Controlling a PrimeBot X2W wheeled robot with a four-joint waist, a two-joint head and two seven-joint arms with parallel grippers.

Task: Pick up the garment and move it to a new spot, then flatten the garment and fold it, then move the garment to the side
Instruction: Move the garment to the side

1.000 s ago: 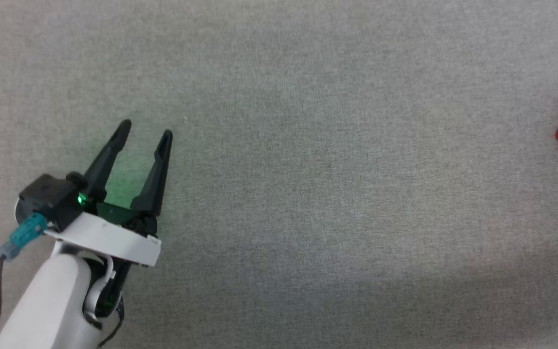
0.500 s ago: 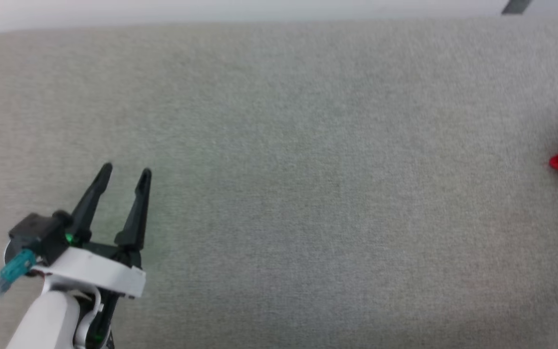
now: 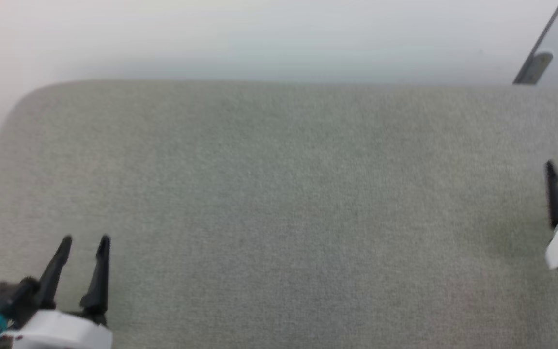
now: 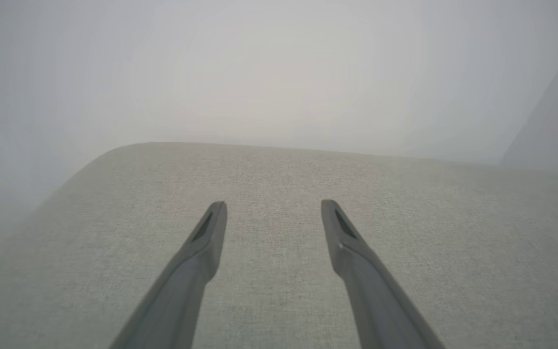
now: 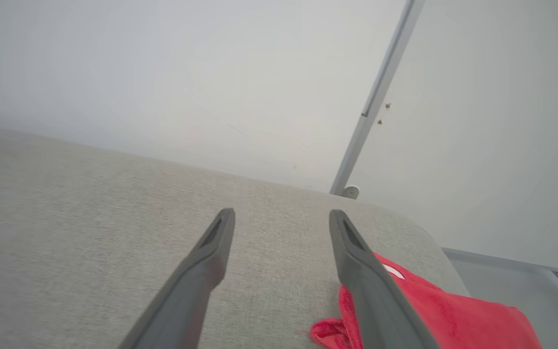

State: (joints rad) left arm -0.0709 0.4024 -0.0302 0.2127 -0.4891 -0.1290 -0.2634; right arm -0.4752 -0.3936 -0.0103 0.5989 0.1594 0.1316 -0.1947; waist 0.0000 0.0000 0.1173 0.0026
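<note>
Grey fabric bench with rounded corners, white wall behind it. A grey metal strip runs up the wall past the far right corner. The red shirt lies crumpled at the bench's right end. Right tool: fingers apart; in the wrist view one finger covers the shirt's edge, contact unclear. Left tool: fingers apart over bare fabric at front left, well apart from the shirt. Versus a second ago: head camera has tilted up, so the far edge and wall now show. Right tool has come into frame beside the shirt.
</note>
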